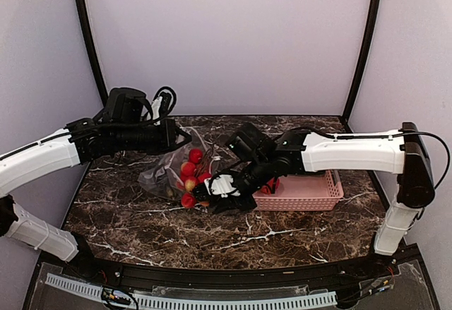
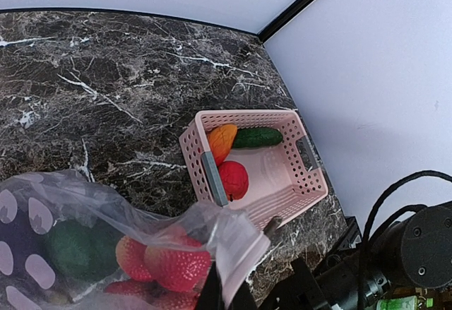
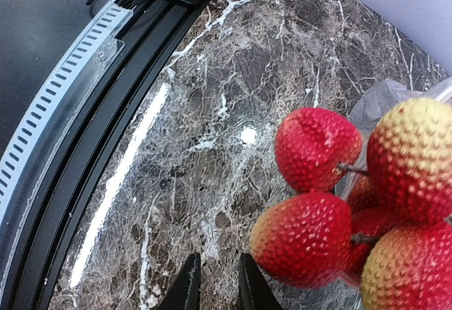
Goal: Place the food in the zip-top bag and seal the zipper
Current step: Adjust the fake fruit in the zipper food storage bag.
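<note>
Pinches the zip-top bag (image 2: 106, 204) by its mouth edge in the left gripper (image 2: 226, 297), jaws clamped on the plastic, the whitish zipper (image 2: 236, 252) folding down into them, and holds that edge up above the marble table (image 1: 141, 218). Holds the right gripper (image 3: 215, 292) well above the table just beside the strawberries (image 3: 304, 239) at the bag's mouth, jaws slightly apart with bare marble between.

Has the pink basket (image 1: 304, 203) just right of the bag, with the right arm (image 1: 346, 151) reaching across its left end and hiding that part from above.

Shows only from the left wrist what lies in the basket: an orange-red piece (image 2: 222, 140), a dark green cucumber (image 2: 258, 137) and a red tomato (image 2: 234, 179), all outside the bag. Shows there too a green pepper (image 2: 81, 250) behind the spotted plastic.

Shows only from the right wrist how close the fingertips stand to the berries, near but not touching.
</note>
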Available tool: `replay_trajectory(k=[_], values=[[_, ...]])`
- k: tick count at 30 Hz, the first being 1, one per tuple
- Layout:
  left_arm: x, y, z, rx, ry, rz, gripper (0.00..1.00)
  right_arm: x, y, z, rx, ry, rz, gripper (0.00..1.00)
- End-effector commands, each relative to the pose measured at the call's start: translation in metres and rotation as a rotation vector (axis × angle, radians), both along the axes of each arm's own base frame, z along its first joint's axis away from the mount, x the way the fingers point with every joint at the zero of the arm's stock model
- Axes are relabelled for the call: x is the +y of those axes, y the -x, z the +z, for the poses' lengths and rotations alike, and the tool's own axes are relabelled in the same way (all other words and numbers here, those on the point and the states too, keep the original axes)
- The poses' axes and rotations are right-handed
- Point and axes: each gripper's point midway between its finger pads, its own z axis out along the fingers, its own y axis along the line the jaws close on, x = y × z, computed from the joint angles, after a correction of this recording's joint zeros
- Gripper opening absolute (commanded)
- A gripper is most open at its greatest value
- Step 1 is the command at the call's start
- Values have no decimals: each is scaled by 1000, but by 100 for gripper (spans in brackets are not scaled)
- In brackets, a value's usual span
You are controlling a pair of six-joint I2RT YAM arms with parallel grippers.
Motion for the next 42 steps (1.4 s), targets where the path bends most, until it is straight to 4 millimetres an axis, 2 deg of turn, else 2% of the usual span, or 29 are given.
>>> replay_trajectory(k=[1,5,9,15,19,21,25,28,30,33,37,42], values=[[0,-1,5,0,20,6,1,32,-8,24,-33,-129,-20,18],[-2,0,2,15,23,0,1,50,-28,46,-51,-203,-105,17],[-3,1,-2,29,24,-5,1,60,-49,57,-56,-241,-173,18],[-2,2,-1,30,27,-5,1,66,-66,42,-63,-221,-219,20],[-1,3,0,28,22,-7,1,64,-69,36,-83,-204,-230,20],[-1,2,-1,28,19,-7,1,60,-69,45,-91,-220,-227,20],[-2,2,0,30,17,-9,1,45,-62,88,-102,-255,-207,23],[-2,2,4,25,39,-3,1,27,-56,103,-68,-247,-207,25],[-1,2,6,23,51,4,1,13,-53,102,-42,-226,-207,25],[-2,2,12,16,69,3,1,-8,-46,82,-52,-172,-170,25],[-9,4,19,42,113,-14,1,-23,-47,60,-91,-114,-181,26],[-29,11,37,108,279,-73,1,-38,-31,65,-110,-119,-121,38]])
